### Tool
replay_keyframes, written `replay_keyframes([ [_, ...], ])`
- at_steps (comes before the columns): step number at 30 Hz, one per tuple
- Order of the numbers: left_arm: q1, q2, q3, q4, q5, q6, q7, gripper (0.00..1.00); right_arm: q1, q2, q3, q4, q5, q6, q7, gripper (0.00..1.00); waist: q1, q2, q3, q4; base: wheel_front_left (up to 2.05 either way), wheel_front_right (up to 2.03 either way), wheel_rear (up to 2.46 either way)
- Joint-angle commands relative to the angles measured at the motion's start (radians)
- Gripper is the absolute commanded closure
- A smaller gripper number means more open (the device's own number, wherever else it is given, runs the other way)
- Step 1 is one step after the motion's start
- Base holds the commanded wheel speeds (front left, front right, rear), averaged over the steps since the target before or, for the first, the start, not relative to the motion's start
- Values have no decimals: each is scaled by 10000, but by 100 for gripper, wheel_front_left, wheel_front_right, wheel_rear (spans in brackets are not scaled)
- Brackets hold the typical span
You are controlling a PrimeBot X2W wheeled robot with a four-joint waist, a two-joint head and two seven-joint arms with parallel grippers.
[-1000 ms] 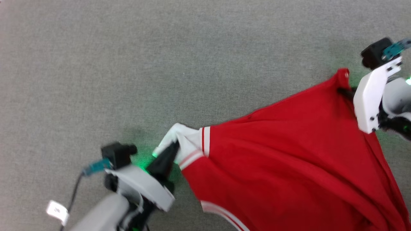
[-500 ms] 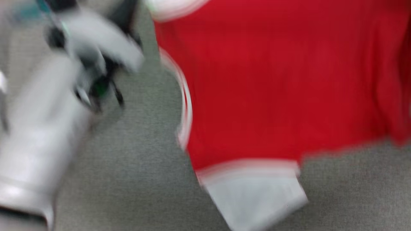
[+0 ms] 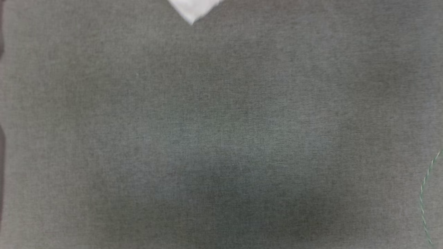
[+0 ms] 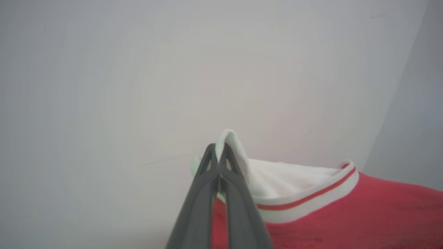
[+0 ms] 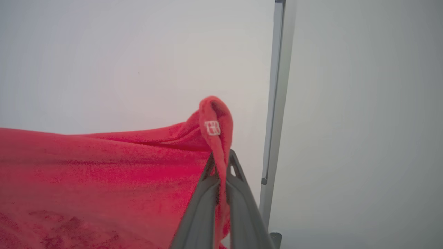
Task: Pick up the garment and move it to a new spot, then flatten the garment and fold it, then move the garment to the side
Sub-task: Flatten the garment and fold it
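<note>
Garment (image 4: 346, 214): red thin fabric with white sleeve (image 4: 277, 180) and red-and-white striped trim (image 4: 311, 199); gripped at two points, one per gripper
Left gripper (image 4: 218, 152): bottom centre of left wrist view; both dark fingers pressed together, pinching a fold of the white sleeve edge, which stands up just above the fingertips
Sleeve position, left wrist view: white fabric runs from centre to right of frame; striped trim crosses below it; red body occupies the lower right corner
Right gripper (image 5: 221, 157): bottom centre of right wrist view; fingers clamped on a red fold of the garment, which loops over the fingertips at centre frame
White mark (image 5: 212, 128): small square mark on the red fold, just above the right fingertips; too small to read
Red body, right wrist view: spans the lower left of frame, creased toward the pinched fold
Post (image 5: 275, 103): pale grey vertical member, right of centre, behind the fold
Wall (image 4: 138, 86): plain pale background in both wrist views
Garment, head view: white pointed corner (image 3: 192, 10) at top edge, slightly left of centre
Grey surface (image 3: 221, 138): woven texture across the head view; darker patch at lower centre
Thread (image 3: 426, 193): thin green strand near the right edge, lower frame, well apart from the white corner
</note>
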Motion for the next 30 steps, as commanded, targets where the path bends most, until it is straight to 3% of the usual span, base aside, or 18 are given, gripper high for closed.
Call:
replay_keyframes([
  [1,127,48,132,388,-192,-162,-136,100,281,3,153,193,52,-47,-65,100,0,-1,-168,-96,0,0,0],
  [5,1343,-325,-355,798,-470,-482,246,100,1336,181,774,-20,469,-44,63,100,0,-1,-372,-124,0,0,0],
  [8,2642,-338,-637,-301,-1401,-500,594,100,2354,-5,1390,-642,986,-39,268,100,0,-1,-504,-156,0,0,0],
  [19,8584,1079,-1192,-5420,-4235,-504,182,100,6808,-1792,2799,-4128,3400,-33,786,100,0,-1,-1482,-56,0,0,0],
  [30,13826,2428,-1129,-9556,-4629,-341,-249,100,11160,-3367,2269,-7337,4236,-33,1300,100,0,-1,-2452,-111,0,0,0],
])
